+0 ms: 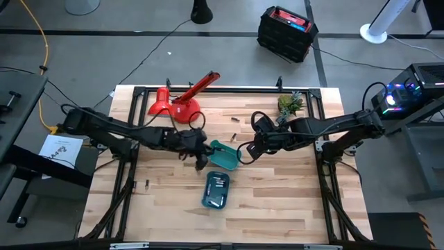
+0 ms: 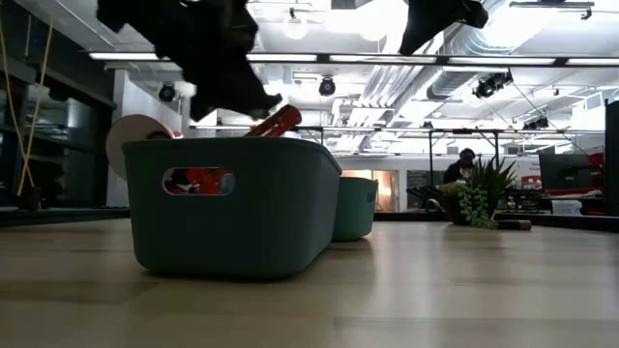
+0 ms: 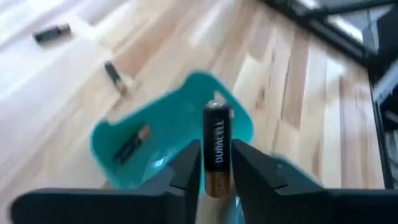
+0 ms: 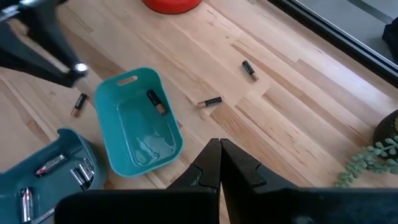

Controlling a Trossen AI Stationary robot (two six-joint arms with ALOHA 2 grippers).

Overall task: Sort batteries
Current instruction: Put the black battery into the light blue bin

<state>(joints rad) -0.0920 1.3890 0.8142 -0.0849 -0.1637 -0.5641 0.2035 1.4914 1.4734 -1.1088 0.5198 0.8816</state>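
Note:
My left gripper is shut on one dark battery with a copper-coloured end, in the air over the teal tray. That tray sits at mid-table and holds one battery. A second tray, nearer the table's near edge, holds several batteries. Loose batteries lie on the wood. My right gripper is shut and empty, above the table just right of the teal tray. My left gripper pinches the battery between its two fingers, on the copper-coloured end half of its body. The battery lies along the fingers, its black end sticking out past the fingertips. It is lifted clear, above the teal tray.
A red object and a small potted plant stand near the table's far edge. One more battery lies toward the near left. In the low view the near tray fills the foreground. Bare wood lies right of the trays.

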